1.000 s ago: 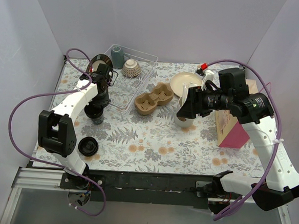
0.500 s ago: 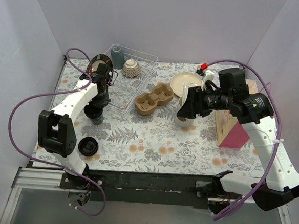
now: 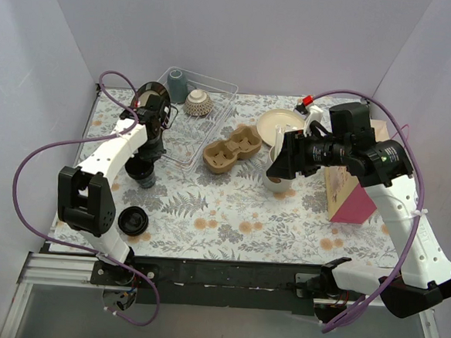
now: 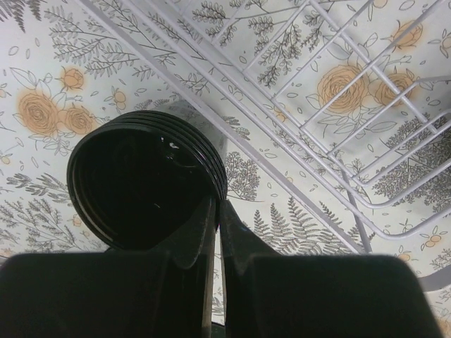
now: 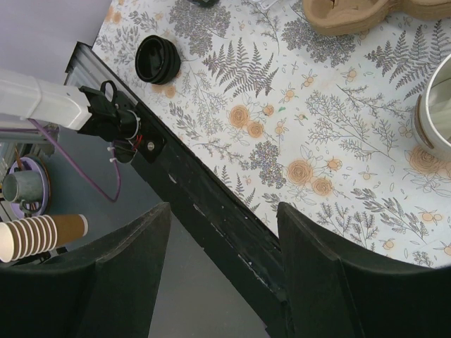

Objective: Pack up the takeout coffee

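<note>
A stack of black lids in a clear holder stands on the floral cloth just left of the clear rack. My left gripper is right over it; in the left wrist view the gripper is shut on a lid's right rim, with only a thin slit between the fingers. A white paper cup with no lid stands mid-right and also shows at the right edge of the right wrist view. My right gripper hovers above that cup, open and empty. The cardboard cup carrier lies in the middle.
A short stack of black lids stands near the front left, seen also in the right wrist view. A clear rack holds a grey ceramic cup and a knobbly beige cup. A beige plate and a pink box are at the right.
</note>
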### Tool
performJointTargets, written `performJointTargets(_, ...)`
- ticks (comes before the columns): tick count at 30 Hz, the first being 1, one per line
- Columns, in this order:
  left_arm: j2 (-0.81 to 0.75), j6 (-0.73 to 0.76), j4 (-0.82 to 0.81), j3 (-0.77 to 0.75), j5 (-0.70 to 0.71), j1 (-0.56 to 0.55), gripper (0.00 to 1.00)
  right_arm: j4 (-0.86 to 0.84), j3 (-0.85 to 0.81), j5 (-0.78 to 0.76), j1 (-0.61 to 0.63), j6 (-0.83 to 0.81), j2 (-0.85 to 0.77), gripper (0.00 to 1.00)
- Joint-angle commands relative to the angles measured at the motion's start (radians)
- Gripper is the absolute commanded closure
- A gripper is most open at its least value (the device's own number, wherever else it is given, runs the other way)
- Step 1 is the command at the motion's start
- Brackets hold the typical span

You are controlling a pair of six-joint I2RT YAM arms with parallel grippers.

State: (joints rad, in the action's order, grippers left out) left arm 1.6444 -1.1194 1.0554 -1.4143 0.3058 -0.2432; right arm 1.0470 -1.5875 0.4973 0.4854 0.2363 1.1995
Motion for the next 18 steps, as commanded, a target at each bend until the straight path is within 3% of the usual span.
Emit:
performJointTargets(1, -0.002, -0.031, 0.073, -0.089, 0.067, 0.005, 1.00, 0.001, -0.026, 0.009, -0.001, -0.008, 0.008, 0.30)
performJointTargets(6, -0.003, -0.046, 0.100, -0.136, 0.107, 0.002, 1.00, 0.004, -0.035, 0.018, -0.002, -0.008, 0.014, 0.30)
performJointTargets(14, -0.001, -0.039, 0.115, -0.087, 0.148, 0.002, 1.00, 0.004, -0.040, 0.026, -0.004, 0.001, 0.021, 0.30)
performJointTargets(18, 0.009, -0.046, 0.150, -0.178, 0.151, -0.005, 1.00, 0.004, -0.031, 0.024, -0.002, 0.003, 0.015, 0.30)
